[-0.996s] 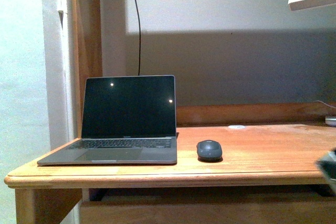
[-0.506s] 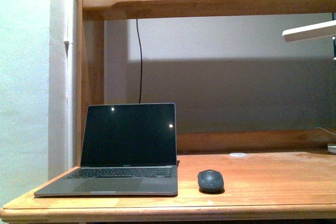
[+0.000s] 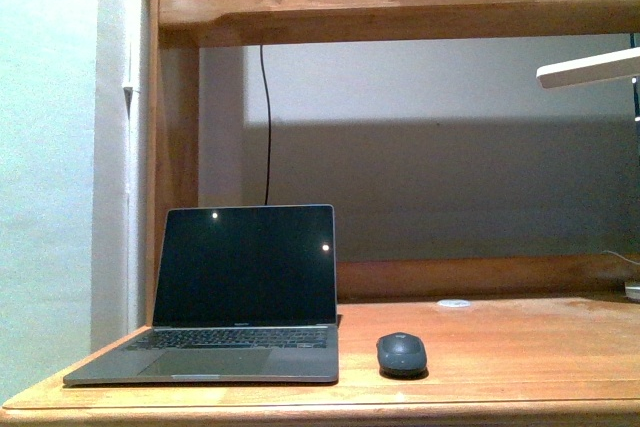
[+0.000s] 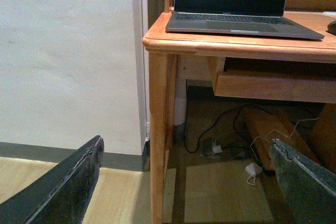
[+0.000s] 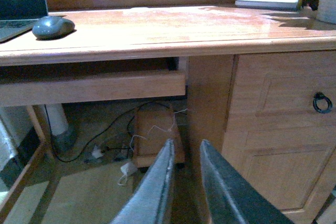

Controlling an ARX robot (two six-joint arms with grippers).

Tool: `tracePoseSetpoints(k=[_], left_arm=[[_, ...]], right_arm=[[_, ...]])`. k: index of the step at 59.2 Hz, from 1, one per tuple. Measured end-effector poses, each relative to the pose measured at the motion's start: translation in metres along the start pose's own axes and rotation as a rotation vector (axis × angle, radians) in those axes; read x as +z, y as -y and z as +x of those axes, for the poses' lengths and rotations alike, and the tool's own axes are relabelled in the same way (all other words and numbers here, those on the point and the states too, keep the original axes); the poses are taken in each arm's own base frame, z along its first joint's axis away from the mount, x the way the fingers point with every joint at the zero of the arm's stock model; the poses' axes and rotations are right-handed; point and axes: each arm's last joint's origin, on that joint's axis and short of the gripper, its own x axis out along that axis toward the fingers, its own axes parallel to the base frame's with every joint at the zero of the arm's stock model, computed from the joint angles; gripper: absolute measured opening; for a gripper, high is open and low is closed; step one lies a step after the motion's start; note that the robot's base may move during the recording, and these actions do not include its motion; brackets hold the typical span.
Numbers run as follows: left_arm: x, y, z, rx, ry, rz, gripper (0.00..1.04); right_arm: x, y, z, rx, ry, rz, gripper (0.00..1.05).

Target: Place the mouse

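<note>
Small dark grey domed oval mouse (image 3: 401,354) resting flat on the orange-brown wooden desk top (image 3: 520,347), just beside the right edge of the open grey laptop with the black screen (image 3: 240,292), apart from it by a narrow strip of wood; held by neither arm; seen again in the right wrist view (image 5: 53,27) near the desk's front edge. Flat white round disc (image 3: 453,302) lying further back on the desk, well apart from the mouse. Thin black cable (image 3: 266,117) hanging down the wall behind the laptop; white lamp head (image 3: 588,69) jutting in at upper right below the wooden shelf (image 3: 400,2). Left gripper (image 4: 184,182) spread wide, empty, low beside the desk leg (image 4: 159,129), floor and tangled cords between its dark fingers (image 4: 63,187). Right gripper (image 5: 181,187) nearly closed, a narrow gap between its pale fingers (image 5: 152,187), nothing in it, below the desk's edge in front of the drawer with the dark ring handle (image 5: 321,102).
</note>
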Motion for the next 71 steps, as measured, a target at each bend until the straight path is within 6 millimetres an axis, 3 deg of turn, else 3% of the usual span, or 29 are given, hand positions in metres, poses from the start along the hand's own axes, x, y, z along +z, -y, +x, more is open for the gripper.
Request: tracePoseSetpoints(k=[4,7,19,39,71], left_arm=[[0.0000,0.0000,0.0000,0.000,0.000,0.000,0.97],[0.0000,0.0000,0.0000,0.000,0.000,0.000,0.97],[0.0000,0.0000,0.0000,0.000,0.000,0.000,0.97],[0.0000,0.0000,0.0000,0.000,0.000,0.000,0.97],[0.0000,0.0000,0.0000,0.000,0.000,0.000,0.97]], right_arm=[[0.0020,0.0000,-0.0001,0.000,0.003,-0.002,0.04],[0.0018,0.0000,0.0001,0.000,0.000,-0.006,0.04],[0.0019,0.0000,0.0001,0.000,0.000,-0.006,0.44],[0.0019,0.0000,0.0001,0.000,0.000,-0.006,0.99],[0.0019,0.0000,0.0001,0.000,0.000,-0.006,0.97]])
